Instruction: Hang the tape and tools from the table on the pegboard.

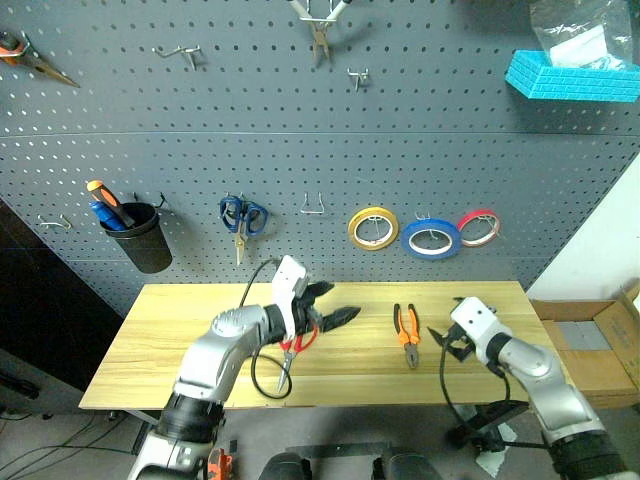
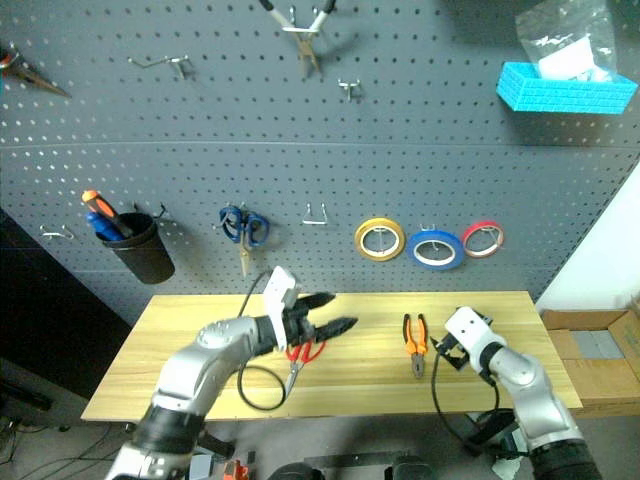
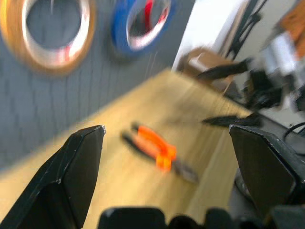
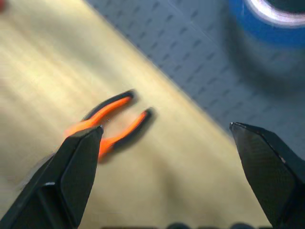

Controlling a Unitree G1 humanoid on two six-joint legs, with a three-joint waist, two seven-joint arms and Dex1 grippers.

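Note:
The blue tape [image 1: 431, 238] hangs on a hook of the dark grey pegboard [image 1: 300, 130], between a yellow roll [image 1: 373, 228] and a red roll [image 1: 479, 227]. Small orange-and-black pliers [image 1: 407, 334] lie on the light wooden table [image 1: 200, 310], right of centre. Red-handled scissors [image 1: 298, 343] lie near the middle, partly under my left arm. My left gripper [image 1: 338, 303] hovers open high over the table, pointing right toward the pliers [image 3: 155, 145]. My right gripper [image 1: 445, 342] is open and empty, well above the table just right of the pliers [image 4: 112, 125].
Blue-handled scissors [image 1: 243, 217] and a black cup [image 1: 138, 235] of tools hang on the board at left. Long-nosed pliers [image 1: 30, 58] and another pair [image 1: 320, 30] hang higher up, beside a blue basket [image 1: 570, 75]. A bare hook [image 1: 314, 205] sits mid-board. Cardboard boxes [image 1: 590, 340] stand at the right.

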